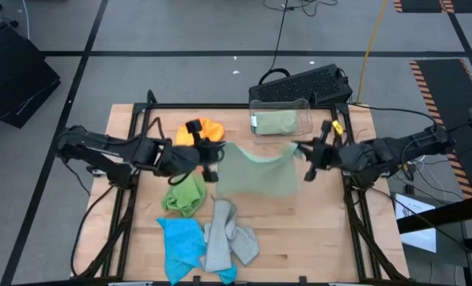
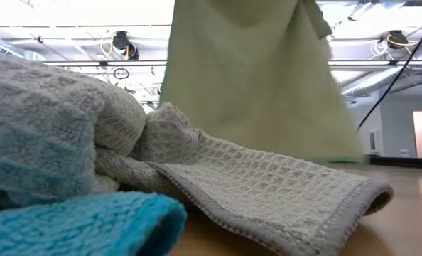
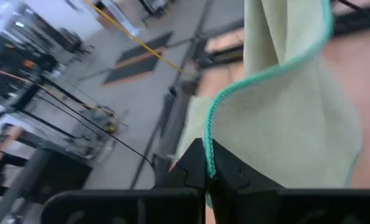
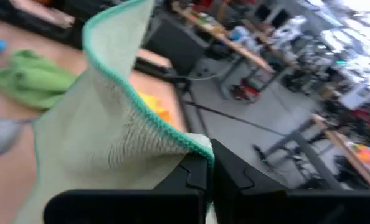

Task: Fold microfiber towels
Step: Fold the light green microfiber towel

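Up over the middle of the counter (image 1: 299,246), the pale green towel (image 1: 256,171) hangs stretched between both arms, left claw (image 1: 212,163) and right claw (image 1: 306,159) each pinched tight on a top corner, probably to spread it flat for folding. Grey towel (image 1: 224,238), blue towel (image 1: 180,246), bright green towel (image 1: 184,195) and orange towel (image 1: 204,131) wait nearby; another sits folded in the clear bin (image 1: 280,119).

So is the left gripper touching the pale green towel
Touching. The left wrist view shows the left gripper shut on the pale green towel's teal-stitched edge.
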